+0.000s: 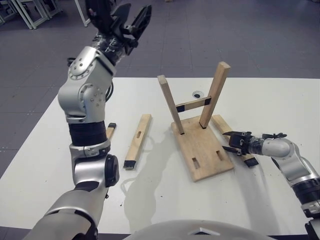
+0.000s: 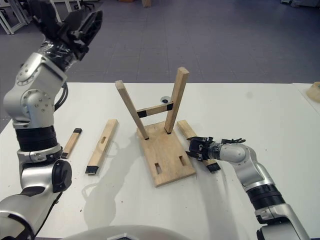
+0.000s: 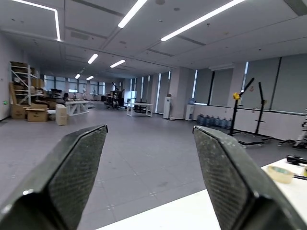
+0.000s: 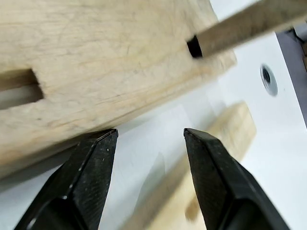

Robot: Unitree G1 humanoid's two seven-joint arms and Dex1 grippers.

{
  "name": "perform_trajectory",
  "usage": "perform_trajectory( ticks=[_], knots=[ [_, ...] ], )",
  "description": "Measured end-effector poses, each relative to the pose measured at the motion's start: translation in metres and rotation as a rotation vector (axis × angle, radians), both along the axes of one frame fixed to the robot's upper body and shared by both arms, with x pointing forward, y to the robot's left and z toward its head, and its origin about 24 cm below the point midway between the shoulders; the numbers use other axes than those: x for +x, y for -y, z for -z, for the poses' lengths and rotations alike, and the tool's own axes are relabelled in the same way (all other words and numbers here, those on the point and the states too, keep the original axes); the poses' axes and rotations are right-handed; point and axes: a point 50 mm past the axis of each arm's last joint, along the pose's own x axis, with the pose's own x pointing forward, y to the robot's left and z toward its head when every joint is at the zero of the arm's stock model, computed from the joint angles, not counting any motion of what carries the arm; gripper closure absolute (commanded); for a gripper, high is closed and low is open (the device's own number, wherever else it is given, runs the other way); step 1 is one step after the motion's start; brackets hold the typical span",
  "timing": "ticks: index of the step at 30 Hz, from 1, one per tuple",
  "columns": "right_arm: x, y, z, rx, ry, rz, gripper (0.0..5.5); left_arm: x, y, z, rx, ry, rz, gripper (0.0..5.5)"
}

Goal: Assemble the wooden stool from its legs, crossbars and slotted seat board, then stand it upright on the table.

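The right pincer is low over the white table; its two fingers are apart with nothing held between them (a middle gap, not a big one). The seat board lies flat just in front of its tips; one tip is right at the board's edge, and I cannot tell if it touches. Past the pincer, at the far end of the board, two legs stand up out of it; the left leg leans one way and the right leg leans the other way, so their tops are spread apart. A crossbar with black ends joins them part of the way up. Nearer the pincer, the board has two open slots. A third leg lies flat on the table under this pincer, just beside the board; its black end pokes out by the pincer's wrist.

The left pincer is up high above the table, well apart from all the wood; its fingers are spread wide and hold nothing; it points out at the room. Down below it a fourth leg with a slot lies flat on the table; a short bar lies closer to the left arm. Both are on the other side of the board from the right pincer. A small round hole sits in the table behind the standing legs.
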Motion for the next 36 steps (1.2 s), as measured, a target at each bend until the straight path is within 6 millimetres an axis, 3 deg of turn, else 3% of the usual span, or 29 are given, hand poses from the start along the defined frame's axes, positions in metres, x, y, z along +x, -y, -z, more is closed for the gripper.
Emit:
perform_trajectory(
  ticks=[5,13,15,16,18,24,29,32,34,36],
  knots=[
    [-0.003,-0.014,-0.005,0.033,0.01,-0.041,2.96,0.007,0.023,-0.012,-0.061,-0.016,0.067,2.19],
    [-0.005,-0.017,0.0,0.047,0.002,-0.026,2.96,0.015,0.035,-0.033,-0.078,-0.005,0.104,2.19],
    [-0.005,-0.017,0.0,0.043,0.003,-0.023,2.96,0.019,0.04,-0.019,-0.037,-0.073,0.115,2.19],
    [-0.006,-0.017,0.001,0.043,0.001,-0.021,2.96,0.02,0.044,-0.001,-0.001,-0.144,0.133,2.19],
    [-0.007,-0.017,0.003,0.043,-0.003,-0.018,2.96,0.016,0.05,0.06,0.076,-0.348,0.162,2.19],
    [-0.007,-0.017,0.005,0.038,0.006,-0.003,2.96,0.013,0.045,0.073,0.126,-0.37,0.12,2.19],
    [-0.009,-0.016,0.007,0.029,0.006,0.001,2.96,0.016,0.047,0.047,0.065,-0.22,0.088,2.19],
    [-0.008,-0.015,0.007,0.029,0.007,0.01,2.96,0.0,0.04,-0.009,-0.012,0.026,0.086,2.19],
    [-0.008,-0.013,0.008,0.058,-0.009,0.047,2.96,-0.014,0.028,-0.032,-0.042,0.143,0.05,2.19],
    [-0.009,-0.015,0.002,0.184,-0.019,0.131,2.96,-0.02,0.0,-0.029,-0.045,0.163,-0.053,2.19]
  ],
)
